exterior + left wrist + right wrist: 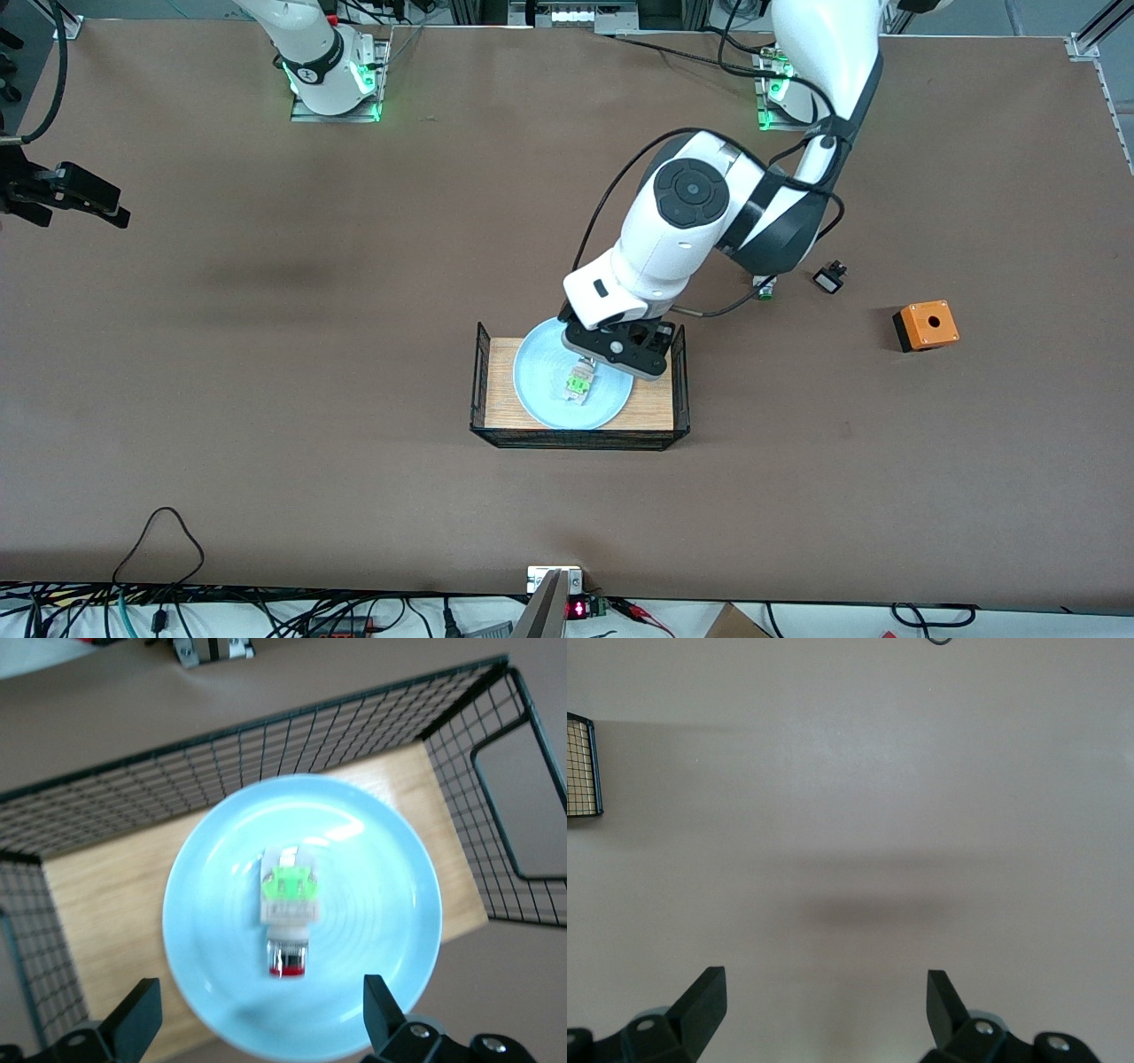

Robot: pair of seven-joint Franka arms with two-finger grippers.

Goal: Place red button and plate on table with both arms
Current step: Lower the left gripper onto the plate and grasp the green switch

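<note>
Left gripper point(257, 1019) hung wide open and empty over the red button point(288, 908) on the plate point(372, 930), while the right gripper point(826, 1005) waited open above bare table point(859, 797).

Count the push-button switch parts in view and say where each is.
3, possibly more hidden: the red button lies on the plate in the tray; a green-capped switch lies on the table by the left arm; a small black switch part lies just right of it.

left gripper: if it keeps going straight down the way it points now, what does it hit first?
Most likely the red button, lying on the plate in the wire tray. The left gripper is open above it, the button roughly centred between the fingers. Height above it is unclear.
</note>
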